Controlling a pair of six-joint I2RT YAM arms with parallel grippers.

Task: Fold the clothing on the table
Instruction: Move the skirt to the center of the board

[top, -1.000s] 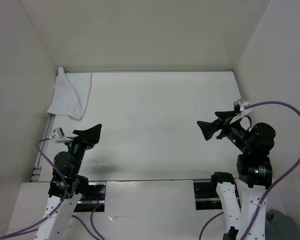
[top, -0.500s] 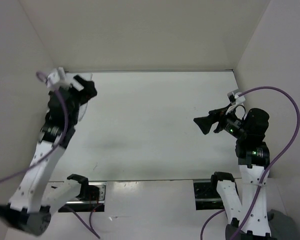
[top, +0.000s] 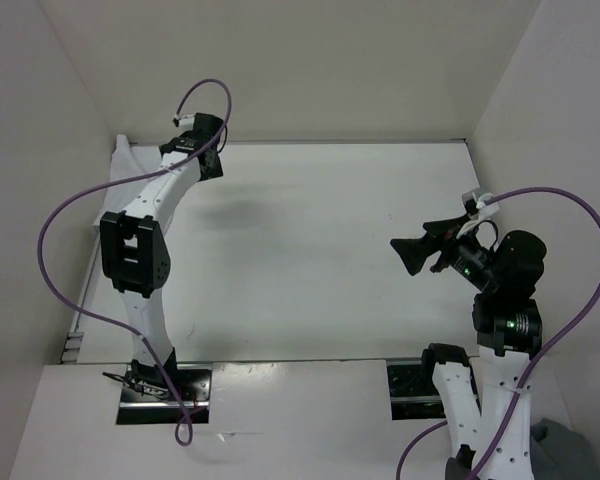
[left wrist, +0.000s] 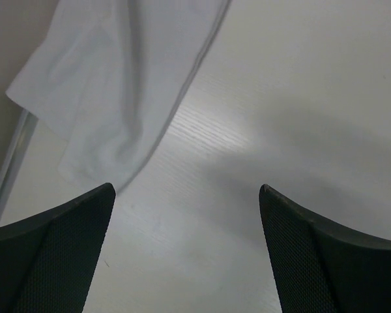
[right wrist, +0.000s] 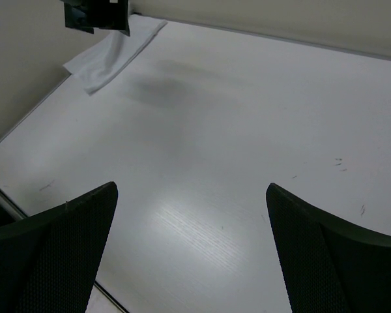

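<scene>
Both gape empty — left gripper (left wrist: 186,189) near the clothing (left wrist: 117,85), right gripper (right wrist: 190,187) well apart.

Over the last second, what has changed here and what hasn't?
The left arm swung up from beside its base and stretched out to the far left corner, bringing the left hand close above the edge of the clothing, open and gripping nothing. The right hand stayed open, hovering over the right of the table with only a slight shift. The clothing seems unmoved.
</scene>
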